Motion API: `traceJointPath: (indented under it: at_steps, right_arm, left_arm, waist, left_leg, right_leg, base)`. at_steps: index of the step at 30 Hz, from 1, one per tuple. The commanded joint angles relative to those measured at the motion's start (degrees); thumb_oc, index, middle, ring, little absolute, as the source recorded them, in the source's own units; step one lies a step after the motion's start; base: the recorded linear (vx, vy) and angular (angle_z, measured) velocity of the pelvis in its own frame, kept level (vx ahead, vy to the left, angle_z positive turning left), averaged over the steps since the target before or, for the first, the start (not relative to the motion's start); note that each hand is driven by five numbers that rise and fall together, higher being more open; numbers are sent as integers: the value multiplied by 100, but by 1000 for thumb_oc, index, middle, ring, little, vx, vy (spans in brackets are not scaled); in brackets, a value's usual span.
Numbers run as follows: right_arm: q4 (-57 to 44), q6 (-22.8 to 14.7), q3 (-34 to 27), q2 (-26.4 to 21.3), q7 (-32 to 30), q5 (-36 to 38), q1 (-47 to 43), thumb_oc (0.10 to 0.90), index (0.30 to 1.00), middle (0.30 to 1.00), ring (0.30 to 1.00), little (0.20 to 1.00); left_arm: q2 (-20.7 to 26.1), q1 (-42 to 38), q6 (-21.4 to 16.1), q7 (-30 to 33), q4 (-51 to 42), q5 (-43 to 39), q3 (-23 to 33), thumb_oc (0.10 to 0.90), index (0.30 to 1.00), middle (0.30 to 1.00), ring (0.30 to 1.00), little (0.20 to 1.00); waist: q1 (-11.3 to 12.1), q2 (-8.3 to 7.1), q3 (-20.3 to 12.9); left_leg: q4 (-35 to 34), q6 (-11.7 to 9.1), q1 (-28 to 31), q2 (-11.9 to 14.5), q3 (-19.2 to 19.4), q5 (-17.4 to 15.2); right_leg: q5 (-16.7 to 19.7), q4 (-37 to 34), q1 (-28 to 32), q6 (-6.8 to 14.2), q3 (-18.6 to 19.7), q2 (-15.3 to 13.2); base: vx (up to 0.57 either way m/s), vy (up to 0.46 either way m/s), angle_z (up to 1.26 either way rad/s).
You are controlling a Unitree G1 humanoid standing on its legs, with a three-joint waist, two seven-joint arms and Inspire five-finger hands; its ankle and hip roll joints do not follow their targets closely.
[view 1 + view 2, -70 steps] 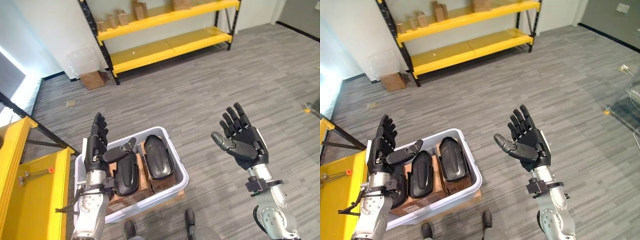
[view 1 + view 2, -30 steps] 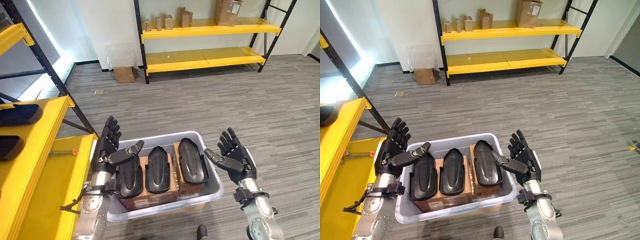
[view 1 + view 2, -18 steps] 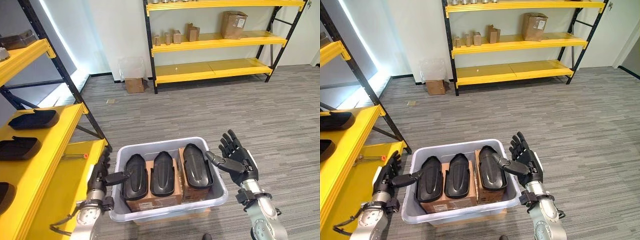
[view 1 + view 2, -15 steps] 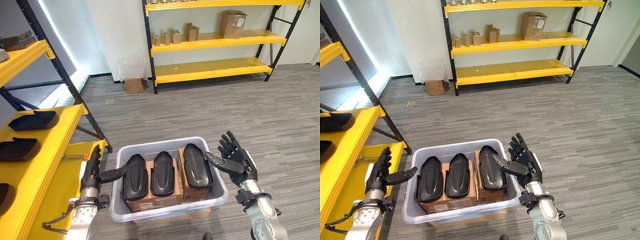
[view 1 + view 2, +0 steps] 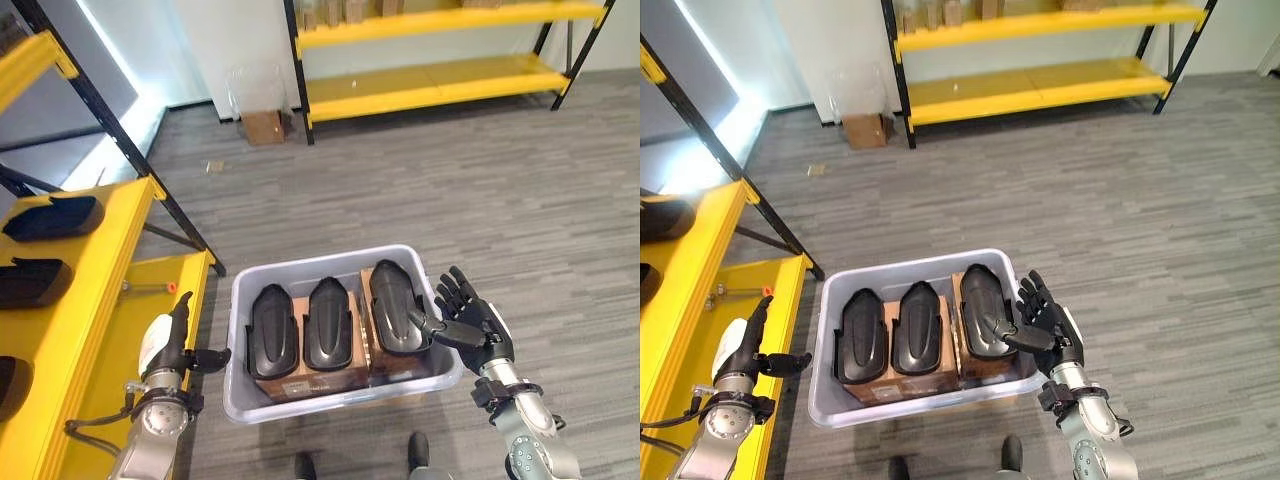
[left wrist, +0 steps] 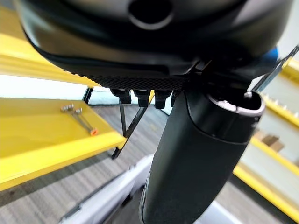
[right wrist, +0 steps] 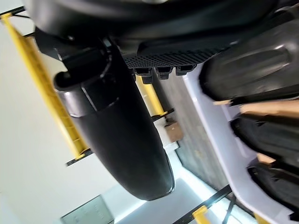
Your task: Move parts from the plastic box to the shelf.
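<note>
Grey floor: both hands, left [image 5: 170,340] and right [image 5: 468,325], seemingly spread beside plastic box [image 5: 245,412].

A yellow far rack [image 5: 430,85] with black posts stands against the white back wall. A small carton [image 5: 265,127] sits on the grey floor [image 5: 400,190] by its left post, a clear bin [image 5: 252,85] just behind it. A paper scrap [image 5: 214,166] lies on the floor nearby.
</note>
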Motion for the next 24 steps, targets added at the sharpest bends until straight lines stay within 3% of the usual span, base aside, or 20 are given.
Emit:
traceJointPath:
  at_steps: [1, 12, 17, 18, 24]
  right_arm:
    - [-615, -881, -366, 11, -69, -219, -890, 900, 1000, 1000, 1000, 1000]
    - [-612, -1228, -329, -59, -251, -279, -1140, 900, 1000, 1000, 1000, 1000]
    - [-580, -1279, -327, -136, -231, -235, -1191, 900, 1000, 1000, 1000, 1000]
    - [-591, -1255, -394, -165, -127, -215, -1191, 900, 1000, 1000, 1000, 1000]
    - [-603, -1241, -379, -193, -11, -185, -1162, 900, 1000, 1000, 1000, 1000]
  left_arm:
    - [597, -845, -262, 281, -377, 476, 80, 900, 1000, 1000, 1000, 1000]
    - [846, -1204, -580, 291, -821, 1449, -479, 900, 1000, 1000, 1000, 1000]
    - [810, -1250, -496, 291, -837, 1404, -650, 900, 1000, 1000, 1000, 1000]
    - [736, -1270, -324, 197, -834, 973, -679, 900, 1000, 1000, 1000, 1000]
    - [707, -1299, -340, 127, -784, 1141, -786, 900, 1000, 1000, 1000, 1000]
  waist:
    - [-80, -151, 230]
    - [-88, -202, 1016]
    - [-72, -202, 1174]
    - [-66, -212, 1338]
    - [-76, -238, 1590]
  left_leg:
    - [-44, 295, 25, -347, 293, -426]
    - [-11, 374, -540, -523, 202, -293]
    - [-11, 399, -631, -599, 70, -287]
    - [31, 431, -724, -666, 50, -293]
    - [284, 439, -943, -708, 131, -347]
  right_leg:
    - [-575, 39, 193, 40, -88, 171]
    - [-511, 200, -348, -5, 25, 253]
    - [-523, 235, -442, -38, 112, 315]
    - [-568, 333, -542, -66, 170, 360]
    - [-643, 568, -729, -84, 143, 366]
  base:
    - [-69, 17, -4]
    - [-91, 36, 0]
    - [-56, 44, -4]
    - [-80, 49, -16]
    - [-31, -3, -7]
